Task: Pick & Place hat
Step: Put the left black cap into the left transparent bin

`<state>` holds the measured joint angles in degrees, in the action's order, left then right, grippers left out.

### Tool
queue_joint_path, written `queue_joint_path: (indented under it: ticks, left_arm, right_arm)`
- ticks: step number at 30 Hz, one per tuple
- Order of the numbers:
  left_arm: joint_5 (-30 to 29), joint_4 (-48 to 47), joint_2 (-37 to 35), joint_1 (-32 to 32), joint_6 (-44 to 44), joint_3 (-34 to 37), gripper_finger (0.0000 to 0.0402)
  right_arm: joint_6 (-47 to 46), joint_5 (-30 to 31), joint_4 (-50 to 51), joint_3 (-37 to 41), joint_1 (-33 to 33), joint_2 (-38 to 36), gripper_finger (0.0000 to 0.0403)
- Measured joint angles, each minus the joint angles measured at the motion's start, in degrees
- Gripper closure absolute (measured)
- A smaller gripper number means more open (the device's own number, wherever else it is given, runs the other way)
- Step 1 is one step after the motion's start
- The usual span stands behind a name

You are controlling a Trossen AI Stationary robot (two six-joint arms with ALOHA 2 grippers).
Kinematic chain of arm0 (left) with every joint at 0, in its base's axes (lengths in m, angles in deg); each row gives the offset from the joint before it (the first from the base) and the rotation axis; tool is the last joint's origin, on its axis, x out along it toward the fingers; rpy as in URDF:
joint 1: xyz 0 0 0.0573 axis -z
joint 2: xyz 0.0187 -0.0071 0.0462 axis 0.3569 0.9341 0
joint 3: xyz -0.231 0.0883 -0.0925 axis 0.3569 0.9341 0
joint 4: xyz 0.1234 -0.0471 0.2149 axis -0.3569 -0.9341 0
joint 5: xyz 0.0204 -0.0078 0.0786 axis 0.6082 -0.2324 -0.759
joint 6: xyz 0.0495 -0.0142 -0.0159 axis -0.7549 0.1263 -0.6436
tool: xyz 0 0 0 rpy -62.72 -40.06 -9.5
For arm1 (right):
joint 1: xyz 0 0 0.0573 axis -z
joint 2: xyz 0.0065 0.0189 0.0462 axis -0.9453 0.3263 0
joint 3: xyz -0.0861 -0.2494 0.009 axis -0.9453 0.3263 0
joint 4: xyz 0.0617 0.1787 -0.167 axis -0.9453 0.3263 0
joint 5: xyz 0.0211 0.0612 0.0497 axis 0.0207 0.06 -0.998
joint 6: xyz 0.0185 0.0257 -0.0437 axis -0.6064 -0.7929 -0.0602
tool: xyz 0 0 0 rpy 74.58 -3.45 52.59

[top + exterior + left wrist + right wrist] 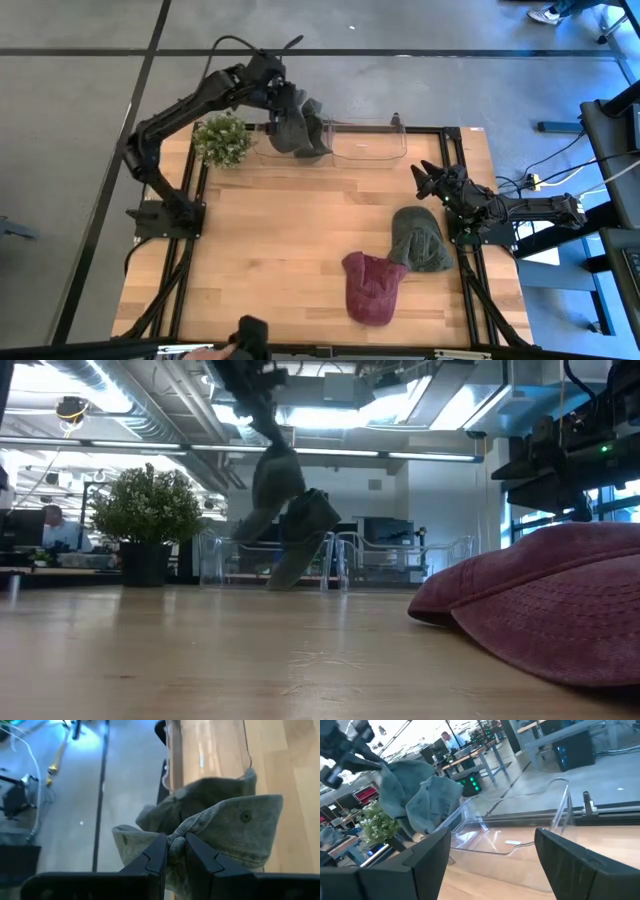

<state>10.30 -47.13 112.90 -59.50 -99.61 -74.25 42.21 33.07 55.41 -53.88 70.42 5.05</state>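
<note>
My left gripper [283, 104] is shut on a grey-green hat [303, 128] above the left end of the clear plastic bin [365, 150] at the table's far edge. The hat hangs below it in the low view [290, 520] and fills the left wrist view [220, 827]. A second green hat [421, 238] and a maroon hat [373, 287] lie flat on the table's near right. My right gripper [428, 181] is open and empty near the right edge, its fingers pointing at the bin [492, 842]. My left gripper pinches a bunched fold of the hat's cloth [176, 842] between its two fingers, several layers gathered. The fingers come from above. The hat hangs slack below the fingers, its lower part [295, 565] down at the bin's level; whether it touches the bin, I cannot tell.
A small potted plant [222, 140] stands at the far left, close beside the bin and the left arm. The maroon hat fills the low view's right [540, 610]. Bare wooden table [270, 250] lies in the middle and near left.
</note>
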Motion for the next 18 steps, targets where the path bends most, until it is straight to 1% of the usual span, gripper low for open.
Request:
queue_joint_path:
  ticks: [5, 9, 15, 18]
  left_arm:
    - [0.2, 0.3, 4.0, -0.4, -1.8, 0.0, 0.036]
    - [1.9, 0.5, 7.3, -0.1, -1.7, 0.0, 0.0357]
    - [0.9, 2.7, 10.8, 0.6, -4.9, 0.0, 0.0361]
    - [3.1, 3.5, 11.3, 0.9, -5.7, 0.0, 0.0354]
  right_arm:
    - [0.0, 0.0, 0.0, 0.0, 0.0, 0.0, 0.0114]
    - [0.0, 0.1, 0.2, 0.0, 0.0, 0.0, 0.0114]
    - [0.0, 0.2, 0.2, 0.0, 0.0, 0.0, 0.0114]
    - [0.0, 0.2, 0.3, 0.0, 0.0, 0.0, 0.0114]
